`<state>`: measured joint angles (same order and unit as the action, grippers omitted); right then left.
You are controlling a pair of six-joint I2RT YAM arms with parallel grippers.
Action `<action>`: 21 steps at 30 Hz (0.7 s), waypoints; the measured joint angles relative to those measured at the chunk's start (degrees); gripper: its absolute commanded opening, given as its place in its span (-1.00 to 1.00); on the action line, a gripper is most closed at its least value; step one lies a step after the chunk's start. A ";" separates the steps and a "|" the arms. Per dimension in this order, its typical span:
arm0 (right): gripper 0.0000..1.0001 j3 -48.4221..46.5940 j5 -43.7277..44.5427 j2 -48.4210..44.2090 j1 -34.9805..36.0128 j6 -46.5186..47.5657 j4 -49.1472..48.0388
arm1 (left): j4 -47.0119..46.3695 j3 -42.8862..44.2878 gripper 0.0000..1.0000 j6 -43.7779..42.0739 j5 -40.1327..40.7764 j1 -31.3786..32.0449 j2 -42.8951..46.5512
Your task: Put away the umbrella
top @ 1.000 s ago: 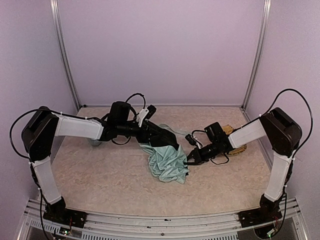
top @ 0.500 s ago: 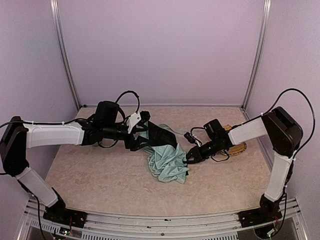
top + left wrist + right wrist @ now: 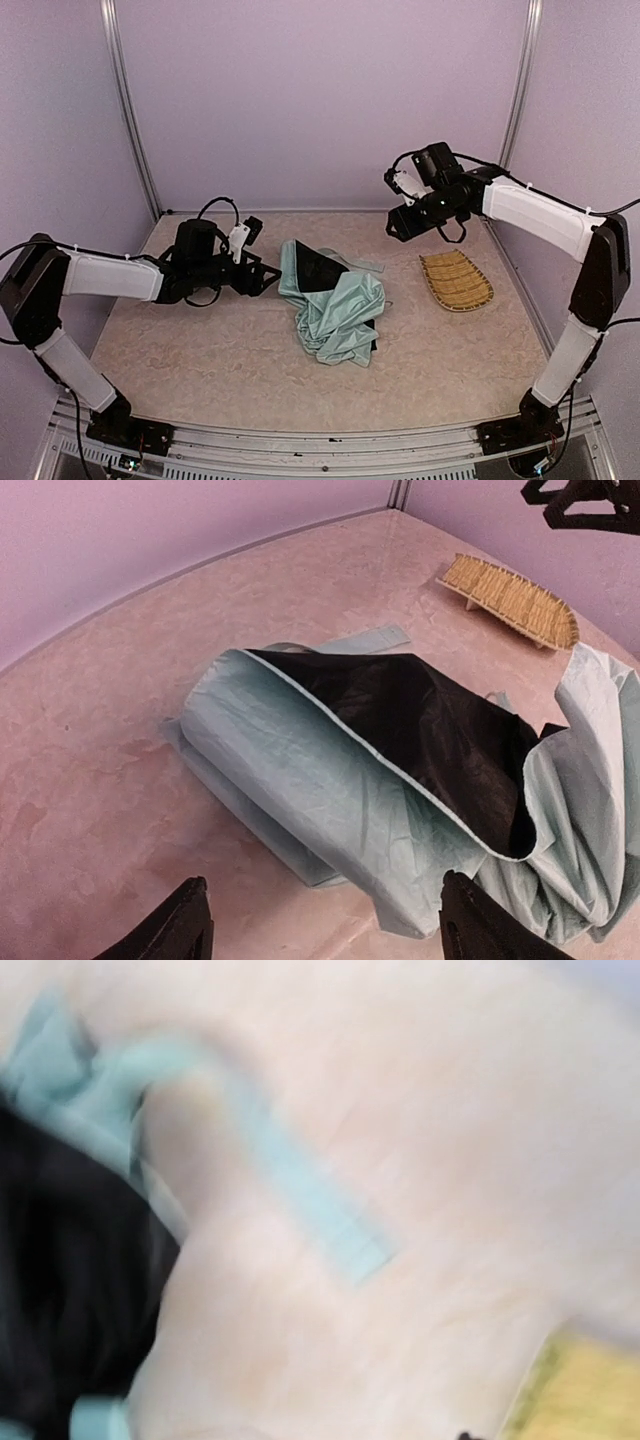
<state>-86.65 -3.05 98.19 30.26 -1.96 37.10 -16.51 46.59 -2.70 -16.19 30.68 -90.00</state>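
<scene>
Two arms reach over the table, and neither touches the umbrella. The umbrella lies in a crumpled heap on the table, to the left of the tray, with a band of bare table between them. Its mint fabric is bunched in loose folds. The black underside is turned up in a broad patch on the part of the heap farther from the tray. A thin pale green strip lies flat on the table, running out from the heap toward the tray and stopping short of it.

The left gripper sits low over the table on the side of the umbrella away from the tray. It points at the fabric but is apart from it. Its fingers stand wide, with nothing between them.

The right gripper hangs in the air above and behind the tray, toward the back wall and well off the table. Its wrist view is blurred, showing only the strip, the black patch and a yellow corner of the tray. Whether its jaws are wide or narrow I cannot tell.
</scene>
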 measured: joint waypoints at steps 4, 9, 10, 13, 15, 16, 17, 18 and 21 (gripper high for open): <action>0.07 -9.20 7.37 2.23 7.26 1.92 -0.35 | -5.46 -2.27 0.56 6.01 -2.10 0.72 -2.12; 0.02 -21.73 5.77 12.76 19.71 3.19 -1.64 | -11.67 -3.08 0.44 11.02 -4.15 0.55 -6.29; 0.03 -23.61 4.90 15.89 21.77 3.10 -1.68 | -13.00 -3.10 0.44 12.11 -4.94 0.28 -7.45; 0.04 -24.57 3.74 21.90 23.91 2.95 -0.85 | -16.63 -3.50 0.44 14.78 -7.89 -0.20 -9.68; 0.03 -24.68 3.72 24.81 24.13 2.78 0.37 | -18.64 -3.52 0.42 16.22 -9.73 -0.28 -10.99; 0.03 -24.70 3.54 26.01 24.11 2.51 0.94 | -19.47 -3.48 0.40 16.59 -10.56 -0.28 -11.67; 0.03 -24.70 3.30 26.91 24.11 2.29 1.53 | -20.06 -3.48 0.38 17.07 -11.10 -0.28 -12.28; 0.02 -24.70 3.08 27.30 24.11 2.05 1.90 | -20.48 -3.48 0.36 17.49 -11.65 -0.31 -12.92; -0.05 -24.70 3.37 27.47 24.11 1.29 2.36 | -21.27 -3.39 0.21 18.18 -12.87 -0.33 -14.64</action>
<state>-111.35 0.32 125.67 54.37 -0.67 39.46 -37.78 43.20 15.49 -29.06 30.35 -104.64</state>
